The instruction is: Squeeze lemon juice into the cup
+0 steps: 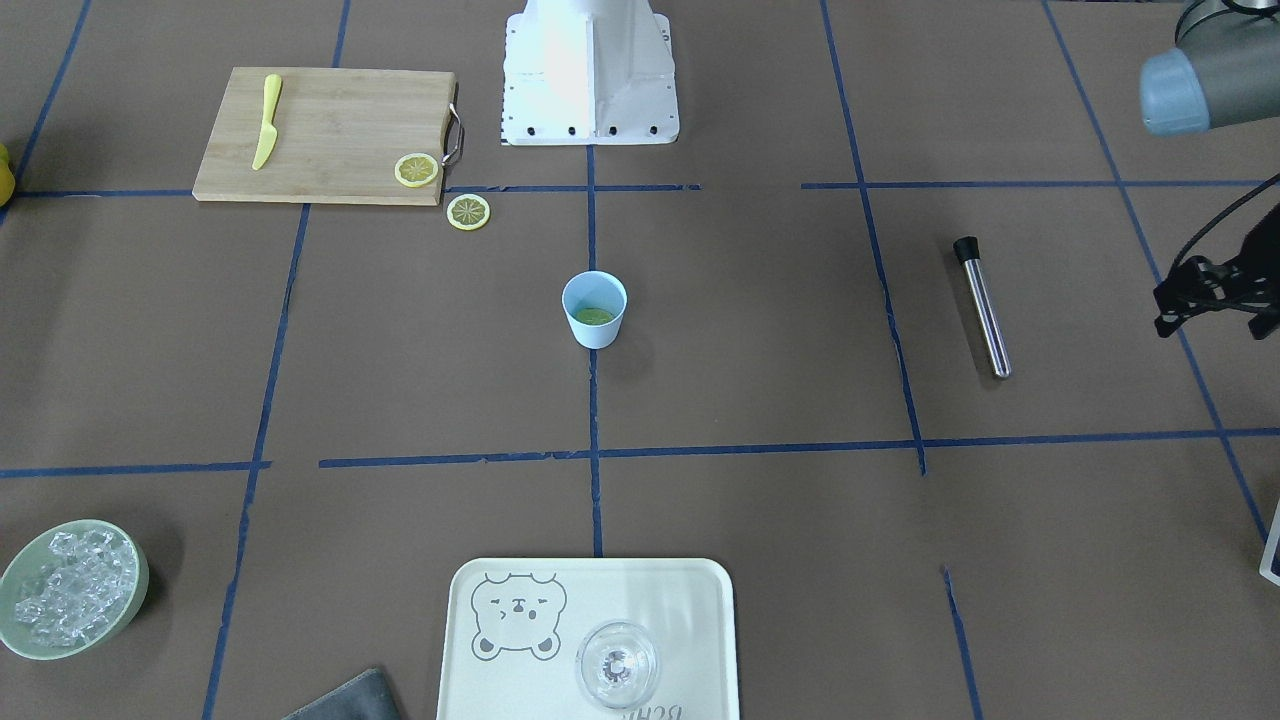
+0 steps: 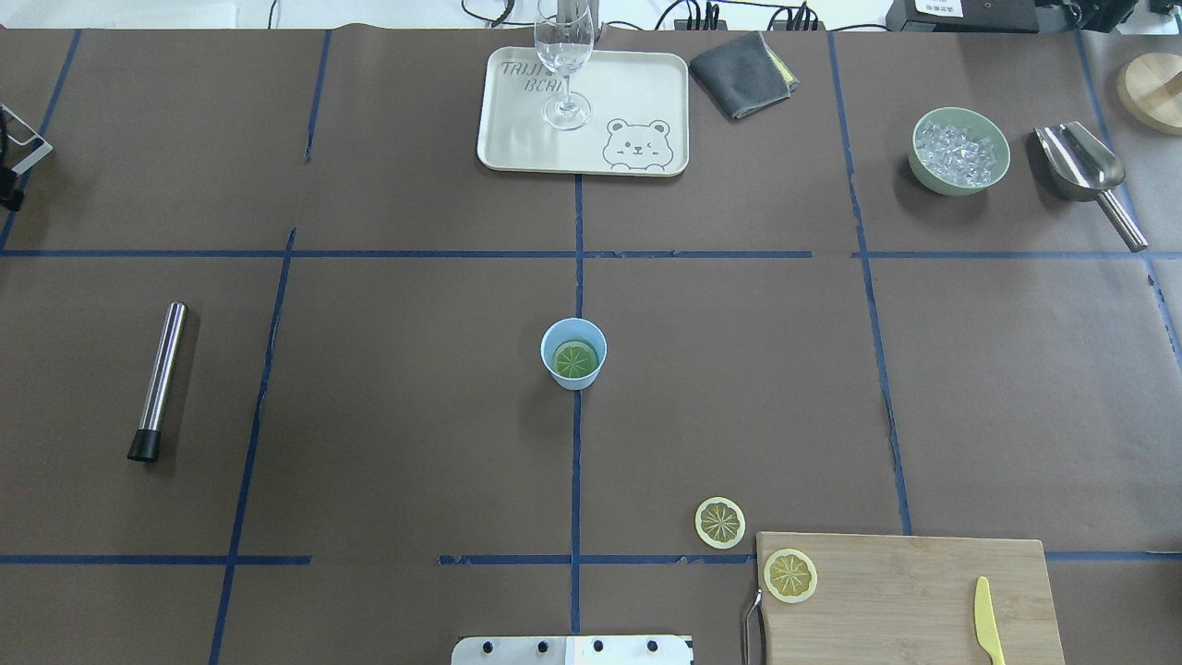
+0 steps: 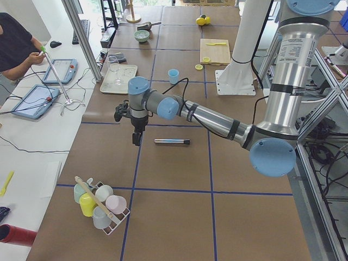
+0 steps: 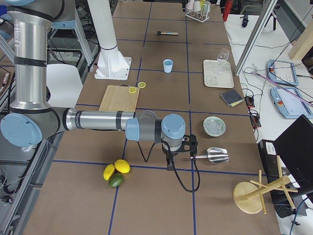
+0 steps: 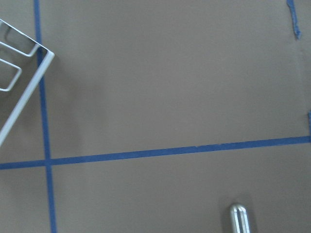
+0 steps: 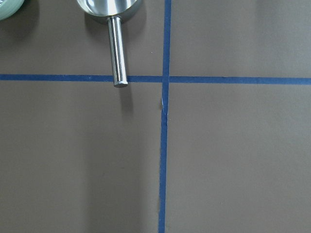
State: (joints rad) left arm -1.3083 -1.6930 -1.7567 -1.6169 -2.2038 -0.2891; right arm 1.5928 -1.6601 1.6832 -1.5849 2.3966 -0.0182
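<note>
The lemon (image 2: 574, 359) is lying flat at the bottom of the cup (image 1: 597, 337), which is standing upright, mouth up, mid-counter (image 2: 388, 416). Being round, the slice is presenting no long axis. Judgement: delivery into the cup is looking complete.

The cup is sitting well apart from both hands. From the left hand (image 3: 136, 142) it is lying away to the robot's right, beyond the steel tube (image 2: 159, 379) just beside that hand. From the right hand (image 4: 168, 165) it is lying away to the robot's left, past the cutting board (image 2: 905, 600). Neither hand is showing as clearly nearer.

Two spare slices are lying on the right hand's side, one on the counter (image 2: 719, 522) and one on the board corner (image 2: 790, 574).

Both hands are standing open, their fingers spread.

Writing: the tray (image 2: 517, 148) is carrying a bear face and two lines of lettering, the lower starting "BC"; the glass (image 2: 563, 55) is masking the rest
</note>
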